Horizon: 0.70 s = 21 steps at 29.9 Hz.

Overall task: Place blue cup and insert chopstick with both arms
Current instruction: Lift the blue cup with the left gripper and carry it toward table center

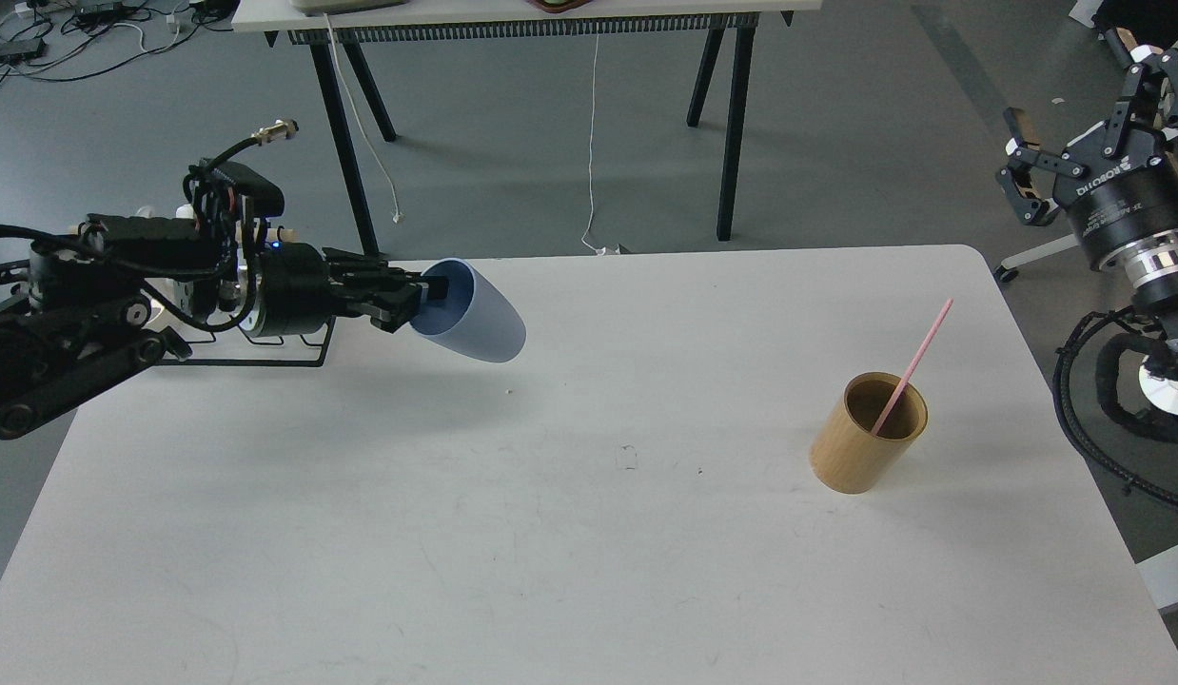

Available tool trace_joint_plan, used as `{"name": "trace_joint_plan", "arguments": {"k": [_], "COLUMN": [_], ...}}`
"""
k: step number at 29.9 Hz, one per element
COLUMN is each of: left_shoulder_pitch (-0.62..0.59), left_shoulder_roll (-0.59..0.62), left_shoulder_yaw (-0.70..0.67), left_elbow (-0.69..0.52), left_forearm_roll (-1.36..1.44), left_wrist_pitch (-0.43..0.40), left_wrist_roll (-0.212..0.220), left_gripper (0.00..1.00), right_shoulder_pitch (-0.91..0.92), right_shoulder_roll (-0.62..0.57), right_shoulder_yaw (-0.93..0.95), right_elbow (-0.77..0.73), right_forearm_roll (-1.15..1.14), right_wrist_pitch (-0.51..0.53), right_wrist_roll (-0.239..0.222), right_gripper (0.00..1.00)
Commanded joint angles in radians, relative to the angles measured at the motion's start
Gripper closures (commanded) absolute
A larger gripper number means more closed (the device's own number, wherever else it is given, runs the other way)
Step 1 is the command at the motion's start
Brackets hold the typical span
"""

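My left gripper (425, 293) is shut on the rim of the pale blue cup (480, 316) and holds it above the white table (551, 533), tipped on its side with the base pointing right. The pink-red chopstick (917, 357) leans inside a tan wooden cylinder (867, 433) on the right of the table. My right gripper (1084, 105) is open and empty, raised off the table's far right edge.
A black wire rack (304, 354) stands at the table's far left, mostly hidden behind my left arm. Another table's legs (732, 124) and cables stand on the grey floor beyond. My right arm's cable loops hang at the right edge (1103, 419).
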State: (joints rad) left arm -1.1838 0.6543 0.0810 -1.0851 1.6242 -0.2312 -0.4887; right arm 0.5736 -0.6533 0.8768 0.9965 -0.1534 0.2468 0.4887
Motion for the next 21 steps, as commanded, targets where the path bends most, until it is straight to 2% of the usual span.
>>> {"name": "trace_joint_plan", "arguments": {"k": [1, 5, 8, 14, 21], "left_shoulder_pitch": [-0.114, -0.125, -0.122, -0.114, -0.114], "left_shoulder_roll": [-0.148, -0.277, -0.335, -0.389, -0.449], "left_shoulder_yaw": [0.184, 0.261, 0.286, 0.344, 0.345], "left_elbow": [0.088, 0.209, 0.254, 0.298, 0.301], "left_forearm_roll": [0.003, 0.026, 0.049, 0.052, 0.052], "left_wrist_pitch": [0.0, 0.003, 0.003, 0.004, 0.003], "left_wrist_roll": [0.0, 0.0, 0.0, 0.0, 0.0], "left_gripper": [1.0, 1.0, 1.0, 1.0, 1.0], "right_shoulder_pitch": [0.0, -0.012, -0.015, -0.015, -0.015], "right_shoulder_roll": [-0.002, -0.005, -0.02, -0.02, -0.02], "right_shoulder_yaw": [0.008, 0.01, 0.01, 0.01, 0.008], "right_elbow": [-0.053, -0.071, -0.073, -0.082, -0.084], "right_forearm_roll": [0.002, 0.015, 0.023, 0.023, 0.023], "right_wrist_pitch": [0.0, 0.009, 0.035, 0.042, 0.043], "right_wrist_roll": [0.0, 0.0, 0.0, 0.0, 0.0], "right_gripper": [0.04, 0.04, 0.04, 0.04, 0.04]}}
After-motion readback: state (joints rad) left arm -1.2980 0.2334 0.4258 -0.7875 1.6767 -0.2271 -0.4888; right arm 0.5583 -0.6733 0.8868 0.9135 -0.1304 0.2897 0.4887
